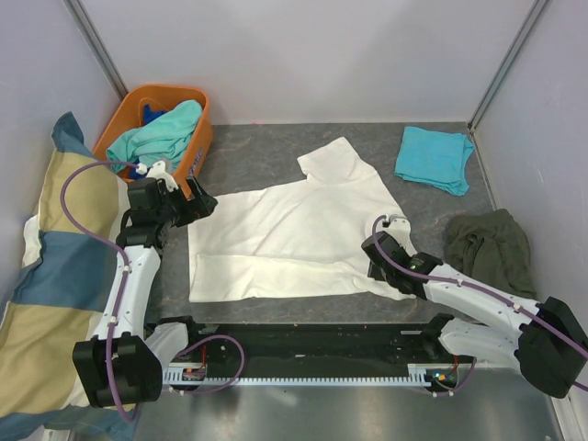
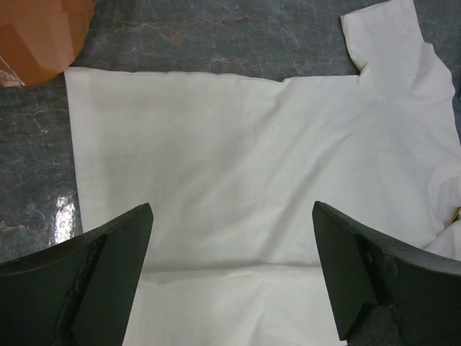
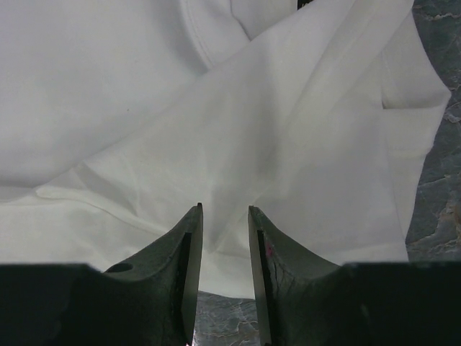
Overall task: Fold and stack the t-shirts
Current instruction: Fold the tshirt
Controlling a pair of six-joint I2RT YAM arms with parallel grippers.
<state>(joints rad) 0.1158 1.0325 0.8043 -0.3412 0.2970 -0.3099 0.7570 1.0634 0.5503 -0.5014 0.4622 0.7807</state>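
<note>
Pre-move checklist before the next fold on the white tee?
1. Open left claw over white tee: ok, jaws wide.
2. Grip of right claw on tee: cannot tell, jaws narrow, cloth at tips.
3. Tee flat: not ok, wrinkled near right claw.
4. Gap to orange basket: not ok, tee corner right at it.
5. Folded turquoise tee out of the way: ok, far right.

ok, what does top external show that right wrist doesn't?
Top external only: orange basket with a mint tee, folded turquoise tee, olive garment, striped cloth, left gripper. Right wrist only: the white t-shirt edge lying in the narrow gap of the right gripper; grip unclear. Both: white t-shirt, table.
</note>
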